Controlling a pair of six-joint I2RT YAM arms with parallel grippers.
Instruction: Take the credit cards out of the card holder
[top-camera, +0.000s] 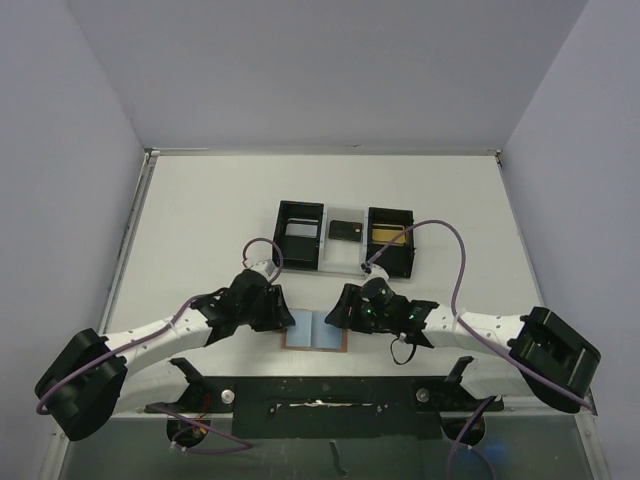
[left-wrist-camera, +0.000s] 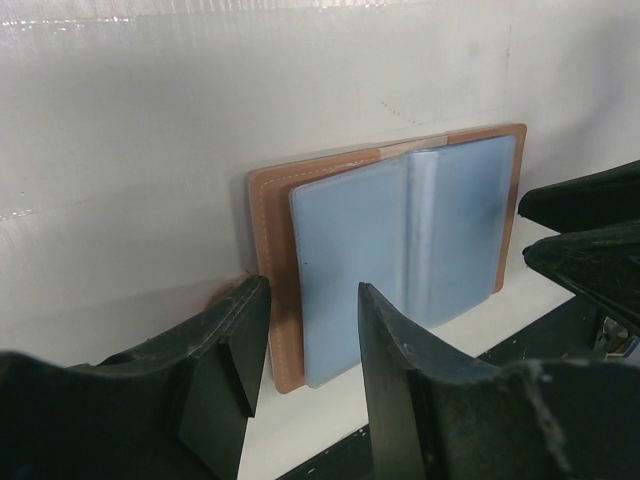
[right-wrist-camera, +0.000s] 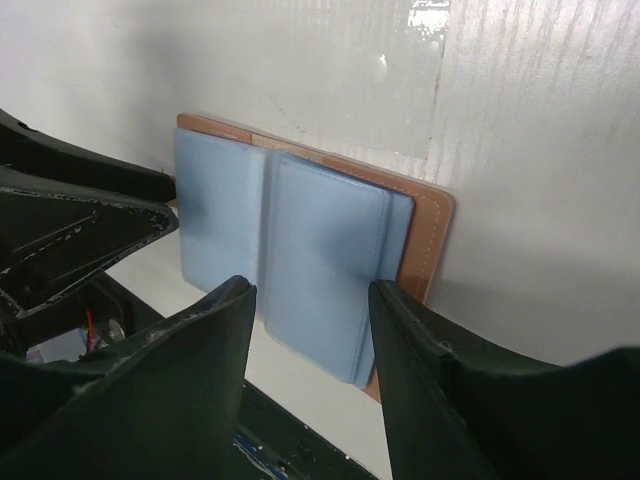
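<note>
Fingers of both arms half-parted, empty, flanking open card holder.

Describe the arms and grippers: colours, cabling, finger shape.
The left arm and right arm have white links with black joint housings. A purple cable loops along each. The left gripper and right gripper are black, with thick wedge-shaped fingers, matte and scuffed.

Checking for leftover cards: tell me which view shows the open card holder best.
Left wrist: the card holder lies open, with both blue panels and the tan border almost fully visible. Right wrist shows it too, but blurrier, its near edge partly behind the right gripper's fingers. Top external shows it small, without detail.
</note>
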